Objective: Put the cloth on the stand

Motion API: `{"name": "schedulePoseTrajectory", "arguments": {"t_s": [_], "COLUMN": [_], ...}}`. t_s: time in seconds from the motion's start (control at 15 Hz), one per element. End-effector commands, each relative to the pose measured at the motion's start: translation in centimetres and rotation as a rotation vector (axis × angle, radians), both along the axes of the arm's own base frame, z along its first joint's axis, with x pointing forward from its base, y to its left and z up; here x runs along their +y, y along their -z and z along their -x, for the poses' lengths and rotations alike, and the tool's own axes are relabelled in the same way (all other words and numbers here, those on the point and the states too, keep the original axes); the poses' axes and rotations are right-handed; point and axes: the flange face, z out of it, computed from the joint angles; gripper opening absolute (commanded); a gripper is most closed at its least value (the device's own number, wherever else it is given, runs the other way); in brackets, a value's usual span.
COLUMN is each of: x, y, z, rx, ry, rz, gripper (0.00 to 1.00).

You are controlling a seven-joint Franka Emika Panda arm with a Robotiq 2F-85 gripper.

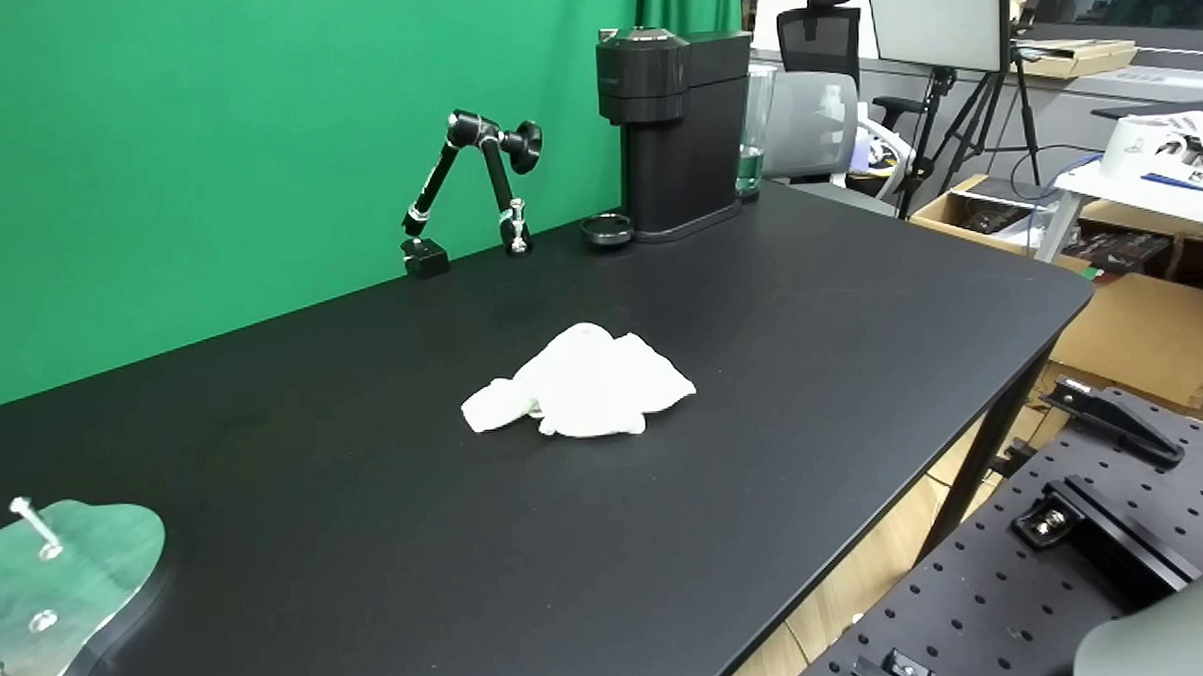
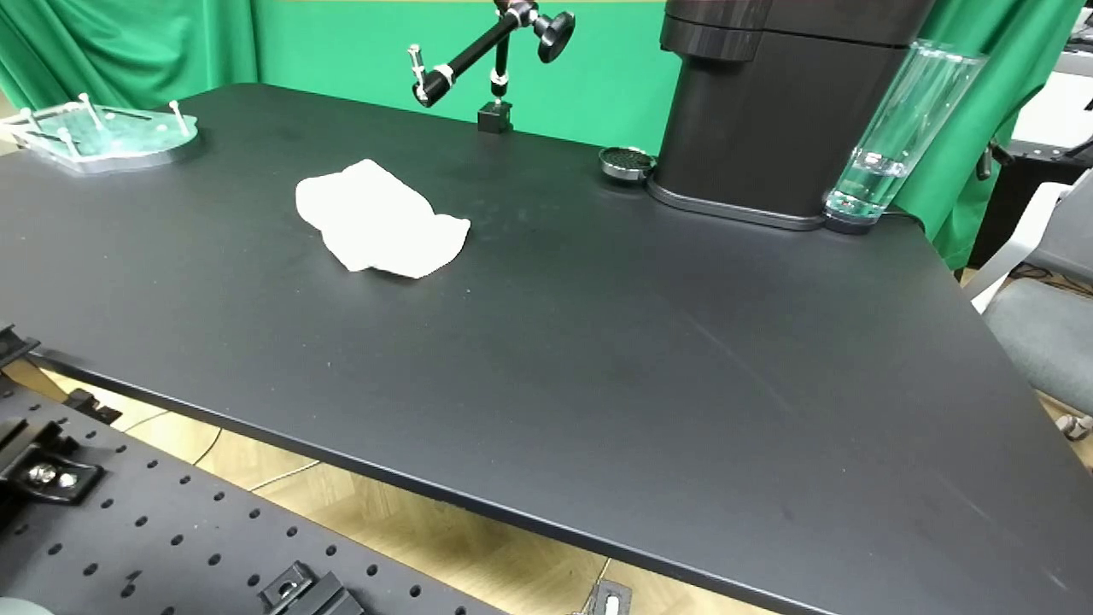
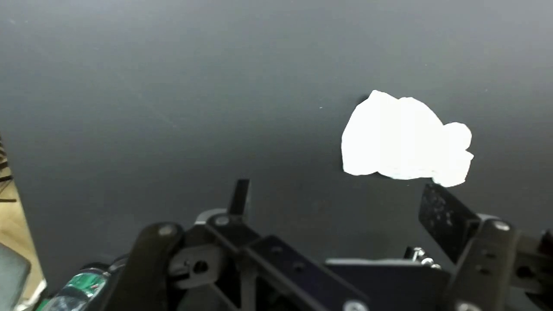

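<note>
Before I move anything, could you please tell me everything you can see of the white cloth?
The white cloth lies loosely bunched on the black tabletop, away from its edges. It looks like soft fabric, though its brightness washes out the weave and most folds. The outline is irregular, with a narrower flap jutting out at one end, and one edge appears slightly lifted. Only the tabletop is seen touching it; the open gripper does not hold it.

The cloth is white; tabletop, coffee machine and gripper are black; the far curtain is green; the near perforated board is grey, dotted black.
</note>
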Motion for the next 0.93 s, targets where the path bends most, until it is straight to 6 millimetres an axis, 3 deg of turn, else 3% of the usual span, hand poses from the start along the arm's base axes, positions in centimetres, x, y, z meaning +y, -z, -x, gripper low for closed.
{"name": "schedulePoseTrajectory", "arguments": {"t_s": [0.0, 0.2, 0.4, 0.53, 0.67, 0.87], "x": [6.0, 11.8, 16.4, 20.6, 23.9, 27.9], "y": [5.1, 9.4, 13.1, 13.0, 14.0, 16.8], "z": [3.3, 6.6, 9.9, 9.0, 9.8, 10.5], "rx": [0.017, 0.04, 0.004, -0.021, -0.066, -0.112], "ry": [-0.058, -0.108, -0.112, -0.13, -0.145, -0.171], "rz": [-0.063, -0.092, -0.055, -0.032, -0.012, 0.024], "gripper": [1.0, 1.0, 1.0, 1.0, 1.0, 1.0]}}
